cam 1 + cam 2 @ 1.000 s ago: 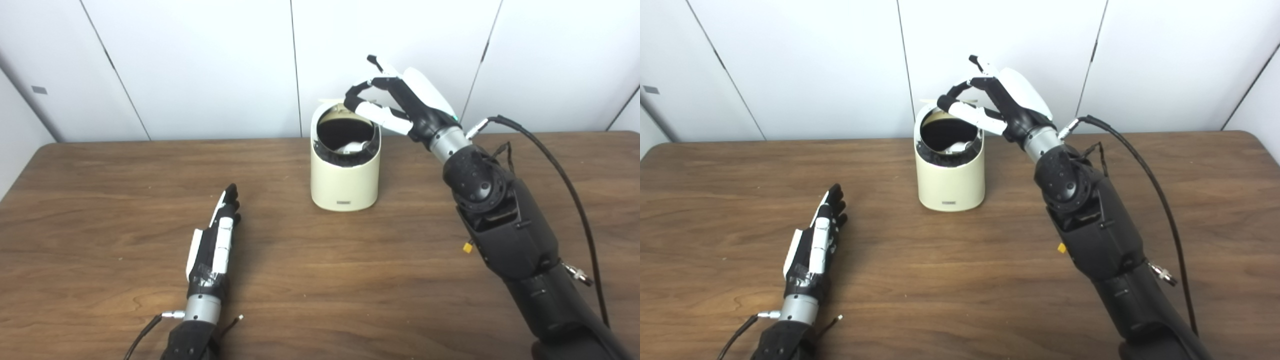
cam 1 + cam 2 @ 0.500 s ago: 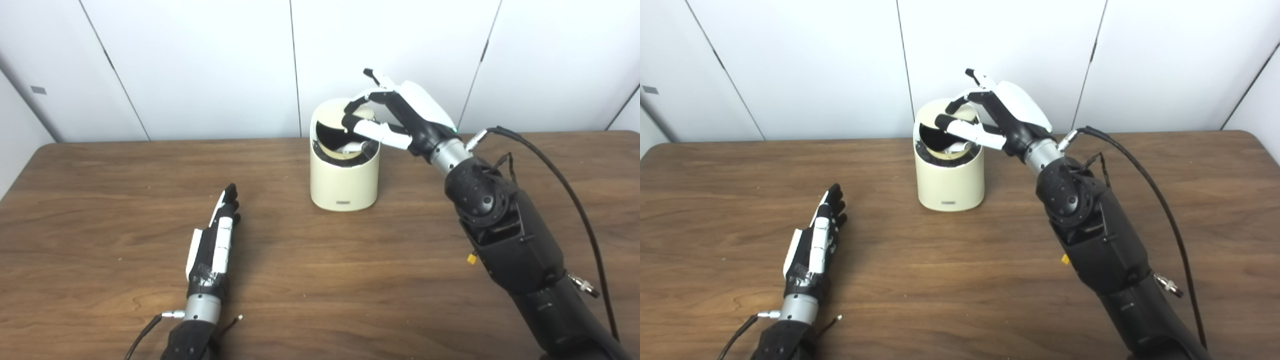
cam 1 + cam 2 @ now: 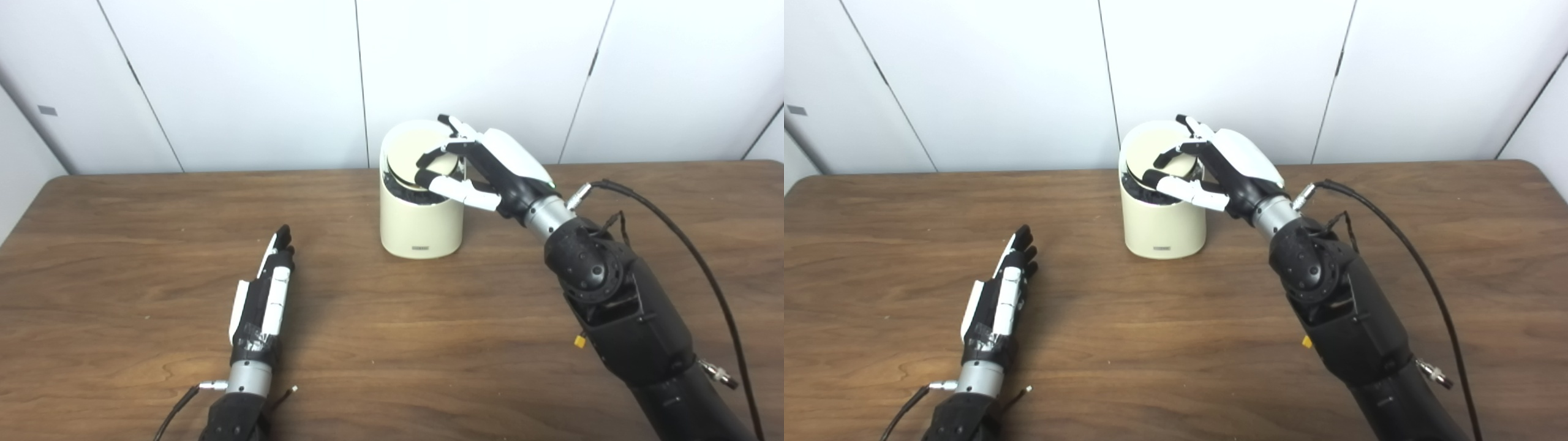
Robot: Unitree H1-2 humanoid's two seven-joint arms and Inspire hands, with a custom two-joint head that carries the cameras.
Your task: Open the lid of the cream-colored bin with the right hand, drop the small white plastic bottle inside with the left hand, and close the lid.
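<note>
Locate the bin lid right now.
In both eye views the lid sits nearly shut atop the cream bin at table centre-back, with the right hand on its right edge.

The round plastic bin (image 3: 420,226) is cream, its round lid (image 3: 418,152) a matching cream above a black inner rim. Both robot hands, left (image 3: 262,303) and right (image 3: 484,171), are black with white panels. The wooden table (image 3: 392,343) is dark brown with streaked grain.

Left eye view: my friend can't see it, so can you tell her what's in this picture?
A robot's right hand rests its fingers on the lid of a cream-colored bin, with the lid nearly shut. The bin stands on a brown wooden table in front of a white wall. The left hand is held open above the table, holding nothing.
</note>
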